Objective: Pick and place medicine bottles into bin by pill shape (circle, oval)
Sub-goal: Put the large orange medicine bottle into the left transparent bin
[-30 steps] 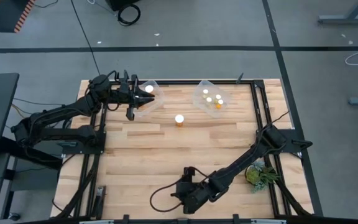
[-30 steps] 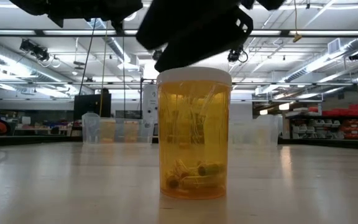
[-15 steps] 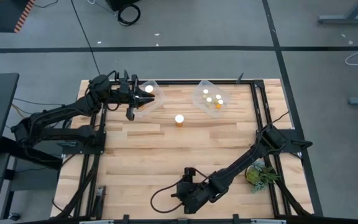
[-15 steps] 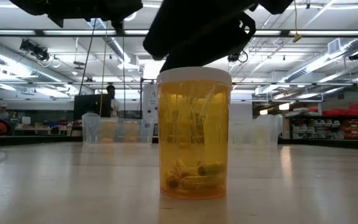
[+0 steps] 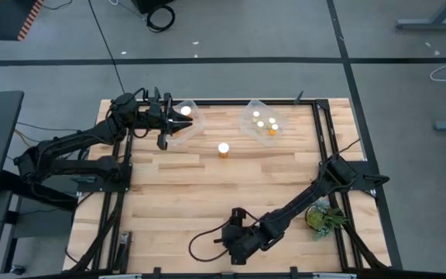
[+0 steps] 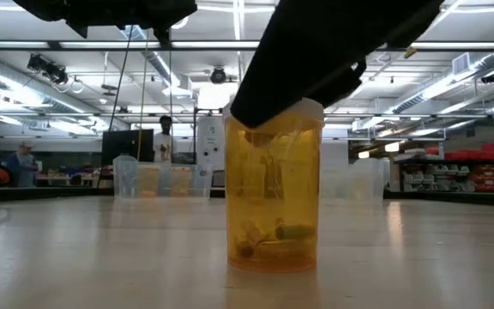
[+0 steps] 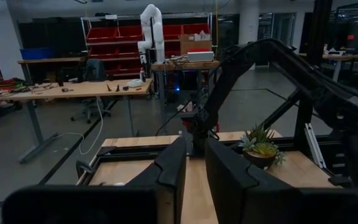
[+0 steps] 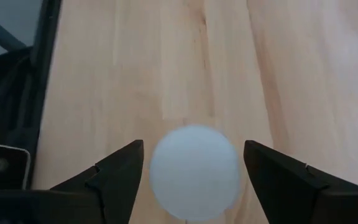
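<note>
No readable text, label, brand, number or sign found in any view. Amber bottle (image 6: 274, 184) in low view: no label seen. Red bins (image 7: 114, 33) on far shelving in left wrist view: no markings legible.

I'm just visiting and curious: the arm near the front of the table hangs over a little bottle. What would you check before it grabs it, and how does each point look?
1. Right gripper open: ok.
2. Bottle cap centred between the fingers: ok.
3. Bottle upright on the table: ok.
4. Fingers low enough to close around the bottle: cannot tell.
5. Left gripper out of the way, at the far clear bin: ok.
</note>
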`<state>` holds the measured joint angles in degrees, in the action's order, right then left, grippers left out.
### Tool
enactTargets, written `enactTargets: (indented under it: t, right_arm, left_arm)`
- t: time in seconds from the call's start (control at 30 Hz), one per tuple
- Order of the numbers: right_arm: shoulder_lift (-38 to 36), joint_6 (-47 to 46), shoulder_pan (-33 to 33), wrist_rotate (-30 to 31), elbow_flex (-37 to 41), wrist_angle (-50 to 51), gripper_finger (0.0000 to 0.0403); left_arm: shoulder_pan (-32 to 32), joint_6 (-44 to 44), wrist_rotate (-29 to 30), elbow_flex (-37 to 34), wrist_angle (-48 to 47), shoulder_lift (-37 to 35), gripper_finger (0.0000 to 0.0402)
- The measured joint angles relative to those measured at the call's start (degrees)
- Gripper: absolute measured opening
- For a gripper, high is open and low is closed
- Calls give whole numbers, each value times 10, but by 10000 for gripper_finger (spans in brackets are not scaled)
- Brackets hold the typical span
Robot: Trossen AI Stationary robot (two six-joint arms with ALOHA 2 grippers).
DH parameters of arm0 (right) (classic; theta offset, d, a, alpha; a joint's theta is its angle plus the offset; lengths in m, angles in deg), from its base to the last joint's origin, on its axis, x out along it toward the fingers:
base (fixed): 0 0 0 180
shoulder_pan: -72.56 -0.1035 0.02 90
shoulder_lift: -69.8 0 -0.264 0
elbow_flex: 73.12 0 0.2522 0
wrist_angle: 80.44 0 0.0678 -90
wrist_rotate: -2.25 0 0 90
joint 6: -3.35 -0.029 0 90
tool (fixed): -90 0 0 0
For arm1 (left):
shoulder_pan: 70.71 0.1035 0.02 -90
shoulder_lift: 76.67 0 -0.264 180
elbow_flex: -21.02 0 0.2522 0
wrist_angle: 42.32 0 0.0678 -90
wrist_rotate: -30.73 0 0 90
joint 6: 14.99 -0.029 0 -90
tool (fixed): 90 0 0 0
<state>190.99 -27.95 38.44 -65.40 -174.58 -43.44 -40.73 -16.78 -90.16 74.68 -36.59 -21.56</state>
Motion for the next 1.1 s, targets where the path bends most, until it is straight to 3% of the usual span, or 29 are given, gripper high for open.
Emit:
enactTargets:
  t: [0.43,0.9,1.1]
  right_arm:
    - [0,-6,14,-5,0,15,229]
    - [-2,49,84,0,0,19,230]
    - [-3,83,139,-40,-1,16,230]
  left_arm:
    - [0,0,0,0,0,0,72]
    - [0,0,0,0,0,0,75]
    - [0,0,0,0,0,0,68]
